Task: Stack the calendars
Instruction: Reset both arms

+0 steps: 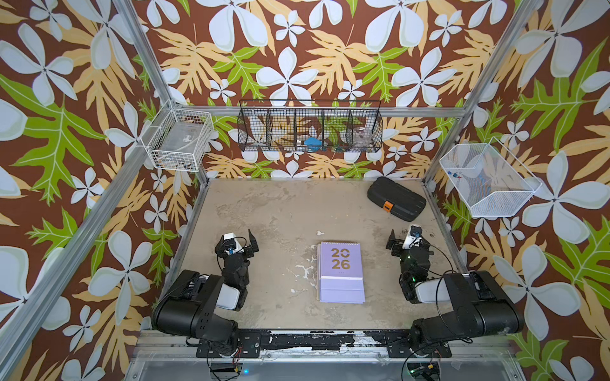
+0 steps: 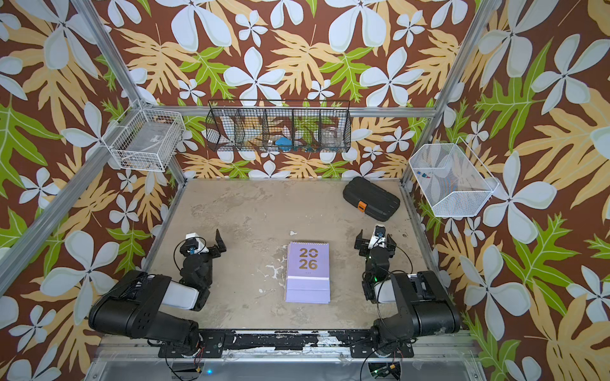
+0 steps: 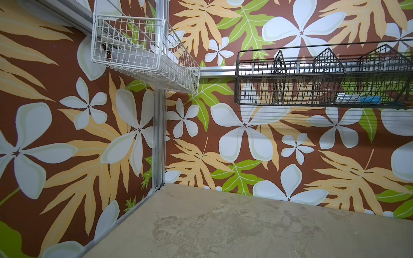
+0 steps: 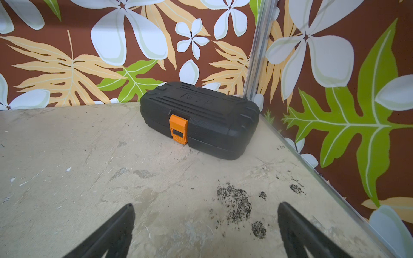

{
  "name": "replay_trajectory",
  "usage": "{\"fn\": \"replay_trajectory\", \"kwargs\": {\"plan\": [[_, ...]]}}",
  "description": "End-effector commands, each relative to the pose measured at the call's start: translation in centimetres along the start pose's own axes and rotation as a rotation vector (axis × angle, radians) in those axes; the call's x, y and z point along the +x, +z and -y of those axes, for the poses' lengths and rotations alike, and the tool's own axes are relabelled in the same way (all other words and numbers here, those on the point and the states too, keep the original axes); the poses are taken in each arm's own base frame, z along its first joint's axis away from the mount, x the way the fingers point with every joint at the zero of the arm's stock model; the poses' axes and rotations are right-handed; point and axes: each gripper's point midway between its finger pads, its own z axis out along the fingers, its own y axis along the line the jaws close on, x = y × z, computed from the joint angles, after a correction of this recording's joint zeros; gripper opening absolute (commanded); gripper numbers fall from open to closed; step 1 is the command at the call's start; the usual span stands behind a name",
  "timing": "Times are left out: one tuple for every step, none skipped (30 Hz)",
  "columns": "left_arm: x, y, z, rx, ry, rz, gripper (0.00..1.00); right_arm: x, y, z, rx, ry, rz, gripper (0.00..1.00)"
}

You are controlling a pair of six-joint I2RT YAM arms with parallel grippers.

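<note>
The calendars [image 1: 341, 272] [image 2: 308, 272] lie in one flat pile at the middle of the table. A lilac cover with a gold "2026" is on top, its spiral edge towards the back; a broad paler lilac band shows below it at the front. My left gripper [image 1: 237, 244] [image 2: 205, 244] hovers to the left of the pile, open and empty, well apart from it. Its fingers do not show in the left wrist view. To the right of the pile my right gripper [image 1: 409, 239] [image 2: 376, 239] [image 4: 206, 214] is open with bare table between its fingers [image 4: 125, 223].
A black case [image 1: 396, 199] [image 4: 199, 120] with an orange latch lies at the back right corner, ahead of the right gripper. On the walls hang a white wire basket [image 1: 180, 140] [image 3: 145, 55], a black wire basket [image 1: 310, 127] [image 3: 324, 78] and a white mesh basket [image 1: 488, 179].
</note>
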Motion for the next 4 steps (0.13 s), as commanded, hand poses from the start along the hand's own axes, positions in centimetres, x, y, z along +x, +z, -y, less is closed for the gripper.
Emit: {"fn": "replay_trajectory", "kwargs": {"plan": [[0.33, 0.50, 0.11, 0.023, -0.016, -0.024, 1.00, -0.35, 0.07, -0.06, -0.003, -0.002, 0.012, 1.00], [0.28, 0.43, 0.06, 0.023, -0.018, -0.021, 1.00, -0.39, 0.09, -0.06, -0.003, -0.001, 0.012, 1.00], [0.15, 0.29, -0.01, 0.022, -0.021, -0.015, 1.00, -0.33, 0.08, -0.06, -0.003, 0.000, 0.010, 1.00], [0.04, 0.14, 0.06, 0.029, -0.020, -0.008, 1.00, -0.32, 0.08, -0.07, -0.003, 0.000, 0.010, 1.00]]}}
